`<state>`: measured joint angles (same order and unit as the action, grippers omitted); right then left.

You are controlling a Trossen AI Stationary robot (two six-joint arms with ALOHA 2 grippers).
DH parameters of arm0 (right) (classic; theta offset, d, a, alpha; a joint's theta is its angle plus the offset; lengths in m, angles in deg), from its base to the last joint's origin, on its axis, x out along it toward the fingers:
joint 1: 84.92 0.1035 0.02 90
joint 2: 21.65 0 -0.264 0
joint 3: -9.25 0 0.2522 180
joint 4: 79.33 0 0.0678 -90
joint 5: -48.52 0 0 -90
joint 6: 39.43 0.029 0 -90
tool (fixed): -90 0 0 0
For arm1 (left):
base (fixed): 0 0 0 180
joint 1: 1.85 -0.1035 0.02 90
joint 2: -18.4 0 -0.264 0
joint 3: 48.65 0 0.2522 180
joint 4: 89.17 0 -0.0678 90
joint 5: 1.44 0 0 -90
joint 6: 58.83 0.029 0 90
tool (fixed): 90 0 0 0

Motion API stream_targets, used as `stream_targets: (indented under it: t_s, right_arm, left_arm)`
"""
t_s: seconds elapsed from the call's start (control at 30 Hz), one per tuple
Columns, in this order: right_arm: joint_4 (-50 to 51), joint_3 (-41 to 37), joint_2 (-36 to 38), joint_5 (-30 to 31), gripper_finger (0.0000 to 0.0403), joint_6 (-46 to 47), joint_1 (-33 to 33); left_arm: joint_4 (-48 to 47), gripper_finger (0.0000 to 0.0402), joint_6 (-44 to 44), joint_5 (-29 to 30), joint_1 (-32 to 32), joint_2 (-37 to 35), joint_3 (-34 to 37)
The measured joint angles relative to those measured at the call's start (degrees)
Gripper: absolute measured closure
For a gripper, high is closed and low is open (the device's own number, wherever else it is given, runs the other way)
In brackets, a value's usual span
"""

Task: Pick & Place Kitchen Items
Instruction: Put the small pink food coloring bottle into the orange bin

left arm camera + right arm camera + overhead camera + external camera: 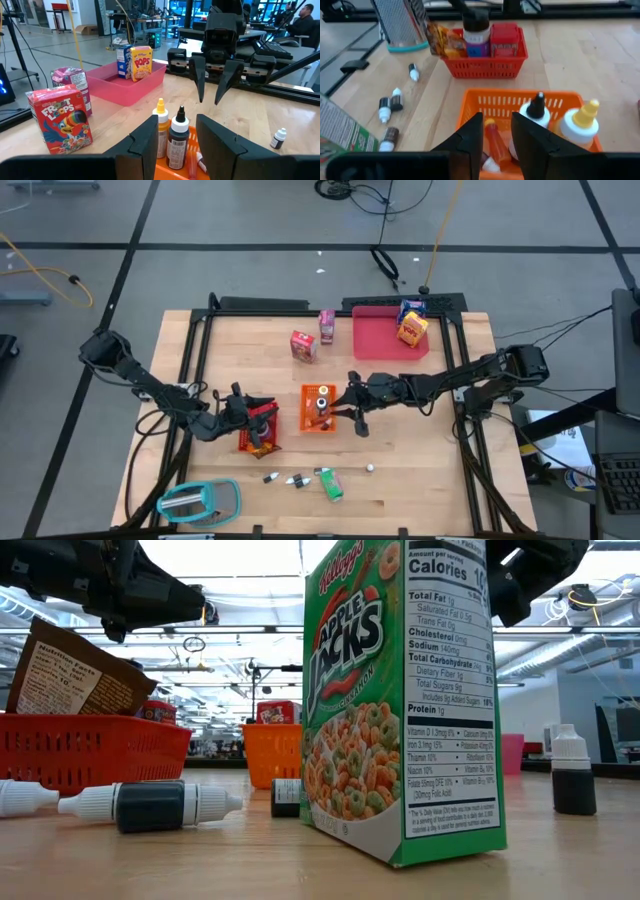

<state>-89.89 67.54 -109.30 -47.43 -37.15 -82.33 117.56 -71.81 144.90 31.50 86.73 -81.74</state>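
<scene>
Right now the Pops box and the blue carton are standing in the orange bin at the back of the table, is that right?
Not quite. The Pops box and the blue carton stand in the pink tray, not the orange bin. The high view shows the tray at the back of the table and the orange bin nearer the middle, holding small bottles.

Two small bottles (171, 135) in an orange bin (186, 167) between the left tool's (175, 142) parted fingers.
</scene>
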Motion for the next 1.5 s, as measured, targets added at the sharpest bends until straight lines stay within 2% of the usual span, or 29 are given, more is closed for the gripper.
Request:
stream_targets:
  t_s: [0.17, 0.33, 0.67, 0.77, 1.07, 1.5]
  right_arm:
    - [7.64, -0.02, 2.49, -2.92, 0.0310, -0.04, 1.51]
    - [14.84, -0.02, 5.11, -3.35, 0.0310, 0.16, 5.99]
    - [22.11, -0.02, 6.57, -3.06, 0.0295, 10.22, 16.32]
    - [23.02, -0.13, 6.55, -0.27, 0.0291, 13.05, 19.57]
    - [22.31, -3.98, 6.55, 8.75, 0.0269, 20.27, 24.66]
    - [10.08, -8.81, 5.31, 10.53, 0.0240, 23.40, 28.26]
  left_arm:
    - [0.03, 0.0268, 0.00, -0.92, 0.00, 0.00, 0.00]
    - [0.00, 0.0268, 0.26, -1.02, 0.00, 0.00, 0.00]
    - [-0.02, 0.0268, 0.18, -1.00, 0.00, 0.00, 0.00]
    - [-0.04, 0.0268, 0.20, -1.00, 0.00, 0.00, 0.00]
    - [-0.02, 0.0268, 0.15, -0.98, 0.00, 0.01, 0.00]
    - [-0.04, 0.0268, -0.24, -0.97, 0.00, 0.01, 0.00]
